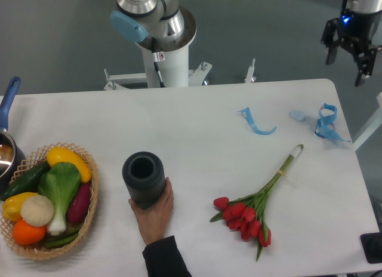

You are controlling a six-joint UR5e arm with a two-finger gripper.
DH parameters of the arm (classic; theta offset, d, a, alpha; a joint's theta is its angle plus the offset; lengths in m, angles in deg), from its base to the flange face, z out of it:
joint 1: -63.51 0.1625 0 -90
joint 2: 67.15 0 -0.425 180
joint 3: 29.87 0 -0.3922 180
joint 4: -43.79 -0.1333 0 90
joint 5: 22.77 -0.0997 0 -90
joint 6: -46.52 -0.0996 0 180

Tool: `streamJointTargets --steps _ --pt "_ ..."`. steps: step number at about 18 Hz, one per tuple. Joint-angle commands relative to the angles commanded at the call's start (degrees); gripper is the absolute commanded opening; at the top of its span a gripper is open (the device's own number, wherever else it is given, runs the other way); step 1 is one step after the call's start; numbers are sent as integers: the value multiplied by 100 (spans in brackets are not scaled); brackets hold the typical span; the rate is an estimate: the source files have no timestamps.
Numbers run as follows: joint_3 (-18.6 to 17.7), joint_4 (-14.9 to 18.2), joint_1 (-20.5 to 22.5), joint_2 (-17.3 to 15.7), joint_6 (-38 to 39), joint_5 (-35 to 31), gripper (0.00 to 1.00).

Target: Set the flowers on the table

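Observation:
The flowers, a bunch of red tulips with green leaves and long tied stems, lie flat on the white table at the front right, stems pointing to the back right. My gripper is at the top right, beyond the table's back right corner, raised high and well apart from the flowers. Its two dark fingers are spread and hold nothing.
A person's hand holds a dark ribbed vase at the front middle. A wicker basket of vegetables sits at the front left, a blue-handled pot at the left edge. Blue ribbon pieces lie at the back right.

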Motion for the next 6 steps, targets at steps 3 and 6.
streamJointTargets --steps 3,6 --pt "-9 -17 0 0 9 44 100" --pt "0 -26 -18 0 9 88 100"
